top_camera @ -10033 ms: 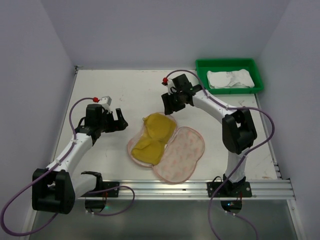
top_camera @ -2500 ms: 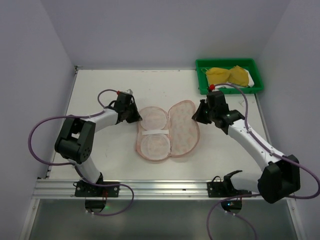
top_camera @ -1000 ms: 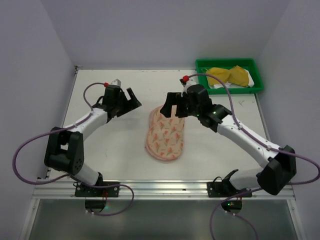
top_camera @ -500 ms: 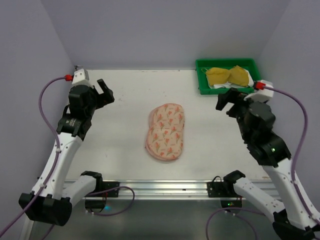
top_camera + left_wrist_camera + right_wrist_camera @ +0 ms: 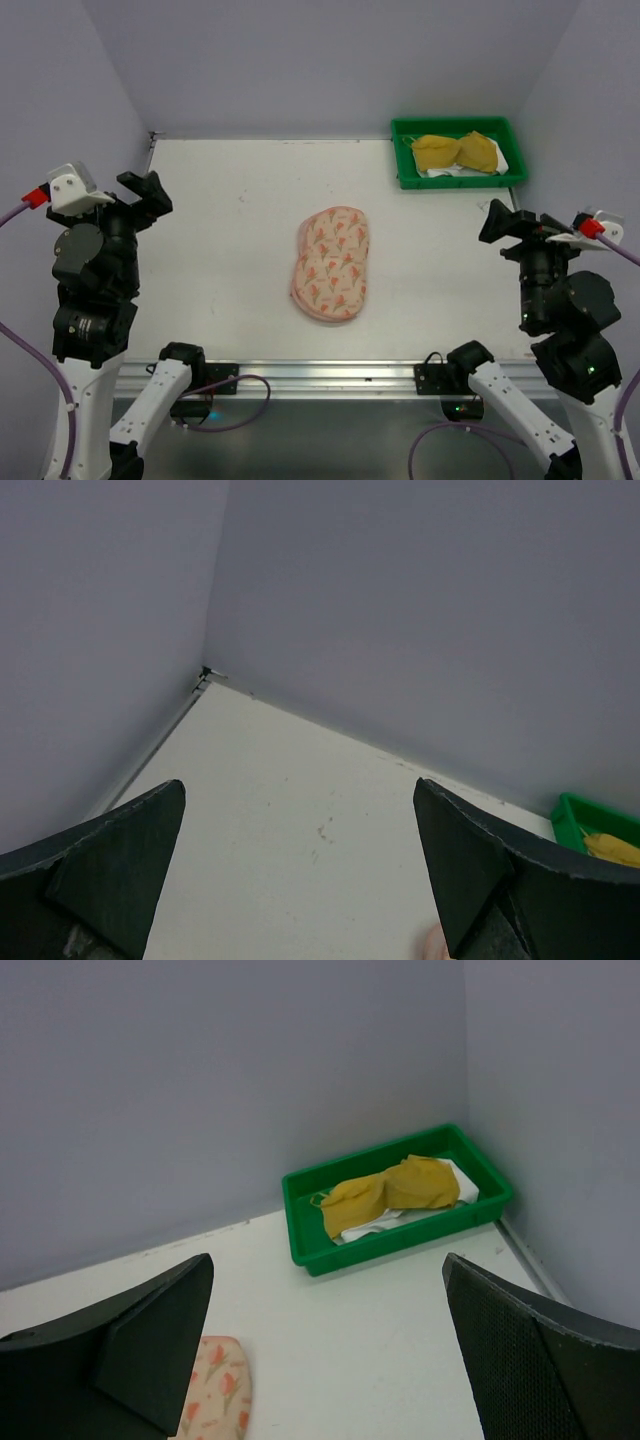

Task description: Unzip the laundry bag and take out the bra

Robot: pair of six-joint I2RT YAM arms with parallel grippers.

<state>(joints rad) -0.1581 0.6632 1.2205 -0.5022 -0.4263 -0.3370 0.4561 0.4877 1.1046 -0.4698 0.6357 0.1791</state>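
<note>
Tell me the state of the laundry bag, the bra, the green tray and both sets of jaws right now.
laundry bag: folded shut, print side up, flat mid-table, untouched; zip not readable.
yellow bra: out of the bag, lying in the tray over white cloth.
green tray: upright, far right corner, loaded.
left gripper: jaws open, empty, raised.
right gripper: jaws open, empty, raised.

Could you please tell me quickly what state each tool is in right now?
Left tool: open, holding nothing.
Right tool: open, holding nothing.
</note>
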